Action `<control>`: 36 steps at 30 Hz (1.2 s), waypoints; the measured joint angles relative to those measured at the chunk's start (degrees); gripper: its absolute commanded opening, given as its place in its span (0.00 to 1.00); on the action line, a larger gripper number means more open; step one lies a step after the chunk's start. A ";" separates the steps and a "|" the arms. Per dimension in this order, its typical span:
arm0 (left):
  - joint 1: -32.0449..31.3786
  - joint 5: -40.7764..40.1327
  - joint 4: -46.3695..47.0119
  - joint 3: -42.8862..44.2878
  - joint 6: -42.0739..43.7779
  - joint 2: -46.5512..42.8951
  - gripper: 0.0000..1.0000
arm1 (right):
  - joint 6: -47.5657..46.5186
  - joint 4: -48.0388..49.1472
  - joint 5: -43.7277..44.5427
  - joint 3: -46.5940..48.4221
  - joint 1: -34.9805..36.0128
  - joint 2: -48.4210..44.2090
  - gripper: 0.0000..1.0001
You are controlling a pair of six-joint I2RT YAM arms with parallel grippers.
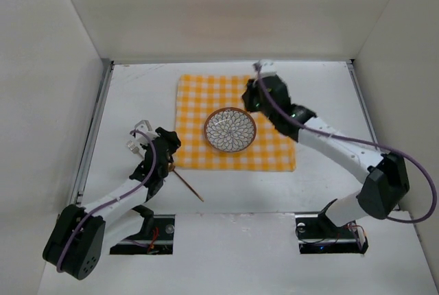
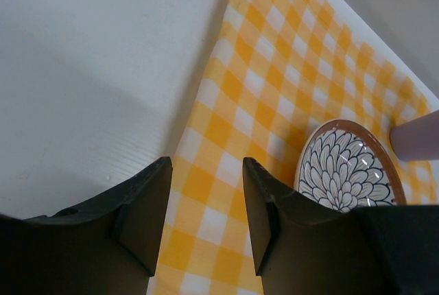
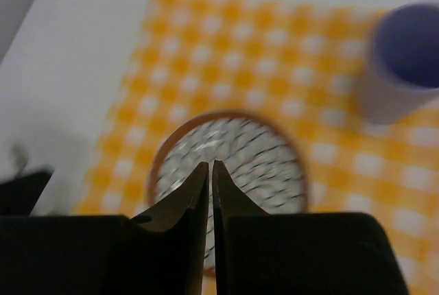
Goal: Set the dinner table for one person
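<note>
The white dinner table (image 1: 137, 89) carries a yellow-and-white checked cloth (image 1: 206, 103) at its middle. A round plate with a dark petal pattern and brown rim (image 1: 230, 130) sits on the cloth; it also shows in the left wrist view (image 2: 346, 171) and, blurred, in the right wrist view (image 3: 233, 161). A lilac cup (image 3: 405, 68) stands on the cloth beyond the plate (image 2: 418, 134); the right arm hides it from above. My left gripper (image 1: 170, 145) is open and empty over the cloth's left edge (image 2: 206, 171). My right gripper (image 1: 252, 97) is shut and empty above the plate's far side (image 3: 209, 166).
A thin brown spoon (image 1: 187, 185) lies on the table just near of the left gripper, off the cloth's near left corner. White walls enclose the table on the left, right and far sides. The arm bases (image 1: 144, 230) stand at the near edge.
</note>
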 measured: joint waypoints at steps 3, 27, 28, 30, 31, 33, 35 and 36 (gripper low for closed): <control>0.00 -3.45 -2.56 0.00 0.00 -4.07 0.41 | 0.63 3.34 -3.93 -5.95 11.67 1.70 0.17; 13.66 -7.19 -17.35 -0.98 -10.03 -16.83 0.48 | 0.37 16.11 -5.49 -7.85 34.97 26.84 0.39; 13.73 -6.80 -17.44 -0.98 -10.27 -16.63 0.48 | 0.35 16.17 -5.35 -7.85 35.17 26.84 0.39; 13.79 -6.38 -17.53 -0.98 -10.56 -16.57 0.48 | 0.35 16.22 -4.87 -7.85 35.60 26.84 0.39; 13.79 -6.21 -17.53 -0.98 -10.64 -16.55 0.48 | 0.35 16.22 -4.57 -7.85 35.78 26.84 0.39; 13.90 -5.86 -17.53 -0.98 -10.78 -16.50 0.48 | 0.35 16.35 -4.37 -7.85 36.04 26.84 0.39; 13.97 -5.55 -17.51 -0.98 -10.80 -16.50 0.48 | 0.33 16.37 -4.35 -7.82 36.15 26.84 0.40; 13.99 -5.46 -17.51 -0.98 -10.80 -16.50 0.48 | 0.33 16.24 -4.33 -7.74 36.22 26.84 0.40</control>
